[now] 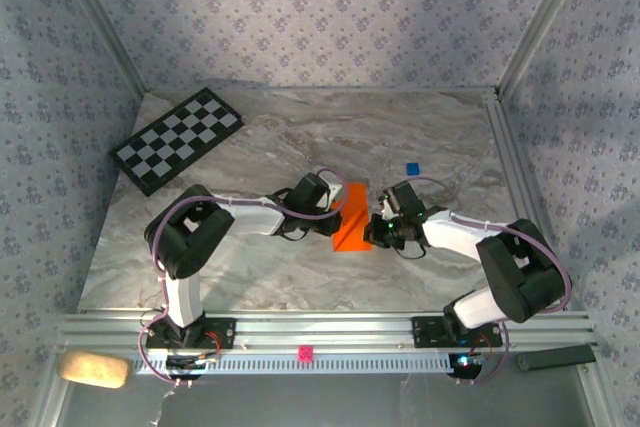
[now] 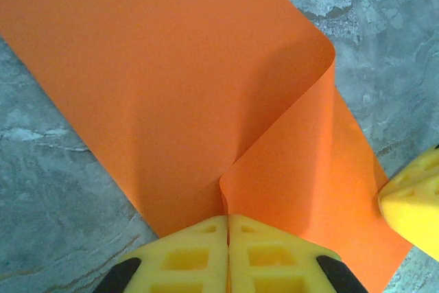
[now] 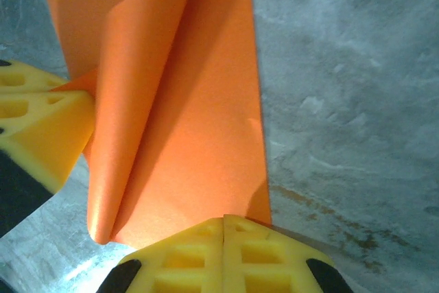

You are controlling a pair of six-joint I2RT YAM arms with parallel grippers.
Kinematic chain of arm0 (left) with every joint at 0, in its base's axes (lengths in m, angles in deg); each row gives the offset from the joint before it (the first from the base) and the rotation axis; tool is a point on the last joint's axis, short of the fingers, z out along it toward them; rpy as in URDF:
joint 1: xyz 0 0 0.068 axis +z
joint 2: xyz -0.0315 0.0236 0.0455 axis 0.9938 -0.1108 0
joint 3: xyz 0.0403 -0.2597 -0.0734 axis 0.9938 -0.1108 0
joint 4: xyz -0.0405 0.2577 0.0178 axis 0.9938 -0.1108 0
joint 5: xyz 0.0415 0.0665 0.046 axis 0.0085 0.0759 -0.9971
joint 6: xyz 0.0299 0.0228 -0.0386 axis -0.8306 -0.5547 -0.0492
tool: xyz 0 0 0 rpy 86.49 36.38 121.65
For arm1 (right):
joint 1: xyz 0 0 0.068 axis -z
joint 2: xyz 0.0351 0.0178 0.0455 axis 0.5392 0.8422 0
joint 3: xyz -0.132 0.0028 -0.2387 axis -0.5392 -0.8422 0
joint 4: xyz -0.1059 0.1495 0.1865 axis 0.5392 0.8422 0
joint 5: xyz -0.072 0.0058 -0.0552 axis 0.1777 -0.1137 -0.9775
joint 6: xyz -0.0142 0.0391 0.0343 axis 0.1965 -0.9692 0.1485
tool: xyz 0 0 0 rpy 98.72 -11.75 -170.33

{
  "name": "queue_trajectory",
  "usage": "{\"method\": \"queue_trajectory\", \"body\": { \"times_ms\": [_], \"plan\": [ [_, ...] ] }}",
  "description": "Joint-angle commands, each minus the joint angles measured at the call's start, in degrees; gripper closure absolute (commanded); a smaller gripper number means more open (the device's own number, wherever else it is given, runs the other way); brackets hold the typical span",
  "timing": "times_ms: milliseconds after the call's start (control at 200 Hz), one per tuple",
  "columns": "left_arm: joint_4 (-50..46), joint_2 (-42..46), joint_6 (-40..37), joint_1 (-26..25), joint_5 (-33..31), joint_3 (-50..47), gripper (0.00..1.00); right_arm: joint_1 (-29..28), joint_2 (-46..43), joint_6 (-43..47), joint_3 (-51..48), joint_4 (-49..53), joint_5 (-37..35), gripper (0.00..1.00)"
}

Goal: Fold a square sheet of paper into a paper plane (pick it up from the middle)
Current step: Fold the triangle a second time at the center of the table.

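Left claw (image 2: 228,221): was clamped on orange paper (image 1: 352,219), 9 o'clock side.
Right claw (image 3: 223,221): was shut, touching 3 o'clock side.
Paper: lay between claws, 1 flap curled.
Fold: flap needed slow pull, edges matched.

You face a table (image 1: 300,282) with a grey-and-beige marble-look top, closed in along its left, far and right edges by walls (image 1: 330,7) papered in pale blue-grey with a small repeating floral motif. Slim metal posts (image 1: 100,22) rise at its two far corners, and a ribbed aluminium rail (image 1: 330,330) runs along its near edge. The light falls soft and even.
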Motion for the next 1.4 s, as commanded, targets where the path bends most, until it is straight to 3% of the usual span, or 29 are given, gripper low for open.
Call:
{"method": "queue_trajectory", "body": {
  "times_ms": [0,395,1394],
  "plan": [
    [-0.40,-0.84,-1.14,0.33,0.65,1.67,0.93,-0.84,-0.72,0.96,1.44,0.58,2.08,0.96],
    [-0.39,-0.22,-1.54,0.31,0.76,2.34,0.92,-1.01,3.01,3.14,1.02,4.82,-1.85,0.99],
    [-1.63,-2.37,-4.21,0.27,-1.58,3.79,0.92,-0.16,4.49,3.86,1.22,5.86,-1.52,1.00]
  ]
}}
